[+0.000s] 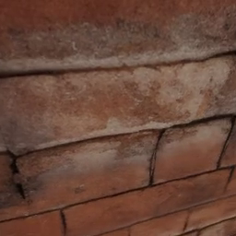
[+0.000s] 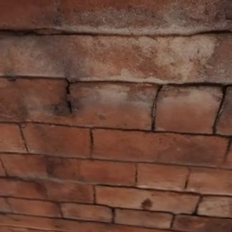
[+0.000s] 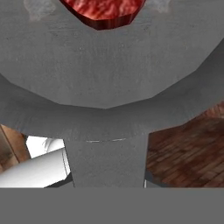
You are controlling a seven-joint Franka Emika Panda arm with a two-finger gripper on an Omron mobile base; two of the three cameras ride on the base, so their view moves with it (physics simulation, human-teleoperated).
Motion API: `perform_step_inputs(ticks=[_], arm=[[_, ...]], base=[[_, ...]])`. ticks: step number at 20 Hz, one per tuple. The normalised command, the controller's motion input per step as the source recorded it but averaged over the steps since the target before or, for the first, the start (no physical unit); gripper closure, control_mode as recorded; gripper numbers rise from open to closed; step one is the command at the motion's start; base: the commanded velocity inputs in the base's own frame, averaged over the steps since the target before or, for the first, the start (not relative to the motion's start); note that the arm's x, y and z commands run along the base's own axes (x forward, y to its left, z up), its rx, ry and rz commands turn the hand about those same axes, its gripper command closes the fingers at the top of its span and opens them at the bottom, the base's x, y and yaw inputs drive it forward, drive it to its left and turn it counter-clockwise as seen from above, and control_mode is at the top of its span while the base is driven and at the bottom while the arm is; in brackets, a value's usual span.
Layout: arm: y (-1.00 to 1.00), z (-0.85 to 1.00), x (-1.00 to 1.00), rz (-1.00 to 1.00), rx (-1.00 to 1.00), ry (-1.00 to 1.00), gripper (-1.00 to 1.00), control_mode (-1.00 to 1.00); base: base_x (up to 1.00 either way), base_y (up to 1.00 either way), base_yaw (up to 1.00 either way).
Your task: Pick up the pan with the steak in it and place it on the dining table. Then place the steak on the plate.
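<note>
- Left base view shows a red brick wall (image 1: 118, 138) very close up, and the right base view shows the same bricks.
- In the hand view, the grey pan (image 3: 109, 74) is big, with its handle (image 3: 107, 162) pointing at the camera.
- The red steak (image 3: 103, 11) lies inside it.
- The tool is pressed together, and I think it is pinching the handle.
- Step: carrying the pan. Next, find the dining bench and set it down flat.

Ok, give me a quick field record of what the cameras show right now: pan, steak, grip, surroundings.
pan: grey pan close under the hand camera, handle running toward the camera
steak: red steak lying in the pan, at the top edge of the hand view
gripper: shut; fingertips not visible, grip on the handle not confirmed
base views: brick wall close up
past the pan: brick wall
</note>
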Motion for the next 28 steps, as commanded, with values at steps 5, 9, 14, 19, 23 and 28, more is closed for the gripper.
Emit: perform_step_inputs(ticks=[5, 9, 14, 19, 23, 28], arm=[[0.0, 0.0, 0.0, 0.0, 0.0, 0.0, 1.0, 1.0], [0.0, 0.0, 0.0, 0.0, 0.0, 0.0, 1.0, 1.0], [0.0, 0.0, 0.0, 0.0, 0.0, 0.0, 1.0, 1.0], [0.0, 0.0, 0.0, 0.0, 0.0, 0.0, 1.0, 1.0], [0.0, 0.0, 0.0, 0.0, 0.0, 0.0, 1.0, 1.0], [0.0, 0.0, 0.0, 0.0, 0.0, 0.0, 1.0, 1.0]], base=[[0.0, -0.16, 0.11], [0.21, -0.12, 0.02], [0.54, -0.04, 0.0], [0.69, 0.0, 0.0], [0.7, 0.0, 0.0], [0.71, 0.0, 0.0]])
